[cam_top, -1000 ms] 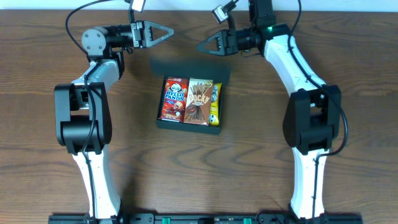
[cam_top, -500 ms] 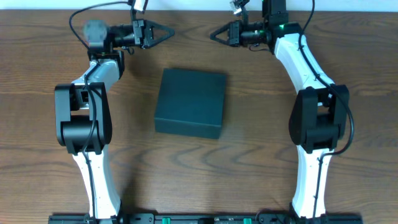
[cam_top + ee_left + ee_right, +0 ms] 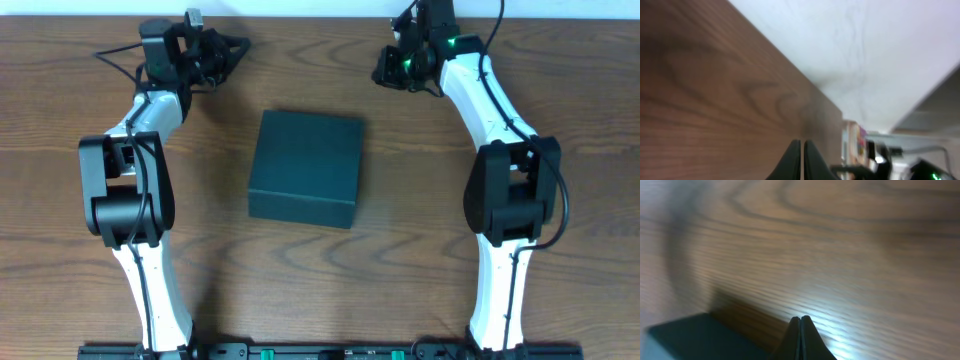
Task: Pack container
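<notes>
Left gripper (image 3: 222, 58) and right gripper (image 3: 388, 66) are hanging, seen overhead, at eleven and one o'clock from the closed container (image 3: 305, 166) on the table (image 3: 60, 250). Left wrist: fingers (image 3: 795, 160) are pressing together, empty. Right wrist: fingers likewise pressing together, container corner showing at seven o'clock.

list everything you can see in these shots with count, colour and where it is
container: 1, dark teal-black, middle of the table, lid shut
table: 1, brown wood grain, under everything
wall: 1, white, beyond the table's far edge
blurred colourful item: 1, cannot tell what it is, past the table edge in the left wrist view
left arm: 1, white and black, left of the container
right arm: 1, white and black, right of the container
left gripper: 1, black, near the far edge, fingers together, holding nothing
right gripper: 1, black, near the far edge, fingers together, holding nothing
</notes>
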Robot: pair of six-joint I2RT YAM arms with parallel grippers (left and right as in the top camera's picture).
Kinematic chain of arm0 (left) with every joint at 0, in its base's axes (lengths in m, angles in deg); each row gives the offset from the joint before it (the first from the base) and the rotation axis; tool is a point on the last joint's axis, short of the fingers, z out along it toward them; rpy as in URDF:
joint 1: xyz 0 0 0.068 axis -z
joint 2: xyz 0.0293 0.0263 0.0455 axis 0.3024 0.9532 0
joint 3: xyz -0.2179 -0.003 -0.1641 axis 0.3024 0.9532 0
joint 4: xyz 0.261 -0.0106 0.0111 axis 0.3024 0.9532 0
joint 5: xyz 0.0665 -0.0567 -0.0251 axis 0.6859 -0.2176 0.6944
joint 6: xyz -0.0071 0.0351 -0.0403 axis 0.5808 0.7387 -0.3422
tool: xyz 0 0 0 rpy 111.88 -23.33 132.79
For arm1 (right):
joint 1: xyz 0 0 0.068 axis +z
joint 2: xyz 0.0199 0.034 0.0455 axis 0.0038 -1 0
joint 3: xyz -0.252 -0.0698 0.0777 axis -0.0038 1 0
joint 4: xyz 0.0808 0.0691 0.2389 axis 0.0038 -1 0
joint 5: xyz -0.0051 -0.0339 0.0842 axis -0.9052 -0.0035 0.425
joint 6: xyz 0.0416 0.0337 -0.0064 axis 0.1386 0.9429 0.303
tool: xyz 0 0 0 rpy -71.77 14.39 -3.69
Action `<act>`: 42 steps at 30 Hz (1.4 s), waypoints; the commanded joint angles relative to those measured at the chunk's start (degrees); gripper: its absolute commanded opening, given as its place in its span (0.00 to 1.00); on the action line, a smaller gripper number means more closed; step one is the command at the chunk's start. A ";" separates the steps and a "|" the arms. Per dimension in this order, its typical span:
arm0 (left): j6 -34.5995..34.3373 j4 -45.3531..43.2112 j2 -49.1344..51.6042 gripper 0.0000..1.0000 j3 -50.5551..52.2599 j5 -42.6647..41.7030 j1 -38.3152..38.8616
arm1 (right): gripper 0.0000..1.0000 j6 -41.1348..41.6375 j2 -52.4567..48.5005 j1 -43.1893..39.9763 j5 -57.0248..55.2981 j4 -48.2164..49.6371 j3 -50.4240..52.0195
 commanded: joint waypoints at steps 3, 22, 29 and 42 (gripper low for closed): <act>18.84 20.59 0.04 0.06 -15.02 4.70 1.62 | 0.02 -10.54 7.82 0.26 -10.40 -6.62 -8.09; 61.75 75.28 -13.62 0.06 -40.92 19.74 10.29 | 0.02 -21.64 27.74 2.16 -17.62 -30.38 -8.90; 63.60 71.78 -26.27 0.06 -30.69 21.11 6.19 | 0.02 -20.96 34.27 4.76 -18.60 -25.94 5.07; 63.93 44.61 -36.24 0.06 10.97 23.34 11.98 | 0.02 -11.74 36.98 7.85 -1.40 -14.21 38.58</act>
